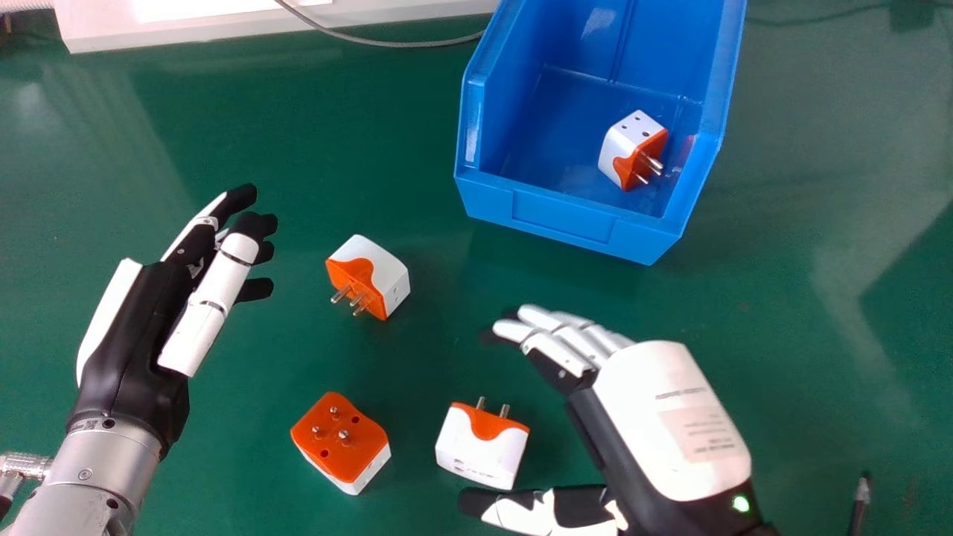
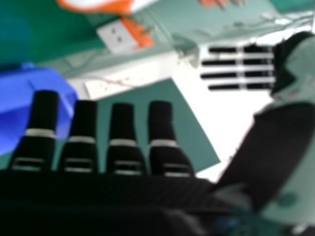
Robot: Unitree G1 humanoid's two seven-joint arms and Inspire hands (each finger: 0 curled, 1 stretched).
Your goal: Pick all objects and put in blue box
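Green and smooth, the table (image 1: 804,298) spreads out before you. Your right hand (image 1: 663,417) is open and holding nothing, fingers straight, with a white-and-orange plug (image 1: 484,458) between thumb side and fingertips; you can't tell whether the thumb touches it. Just left of that plug, another (image 1: 341,439) sits orange face up, prongs upward. Farther out, a third (image 1: 383,275) lies with its prongs toward you, between the two hands. Your left hand (image 1: 134,350) is near it on the left, empty, its fingers loosely extended. Beyond your right hand you have the blue box (image 1: 562,219), one plug (image 1: 629,152) inside on its floor. A grey cable (image 1: 394,45) runs left from behind the box.
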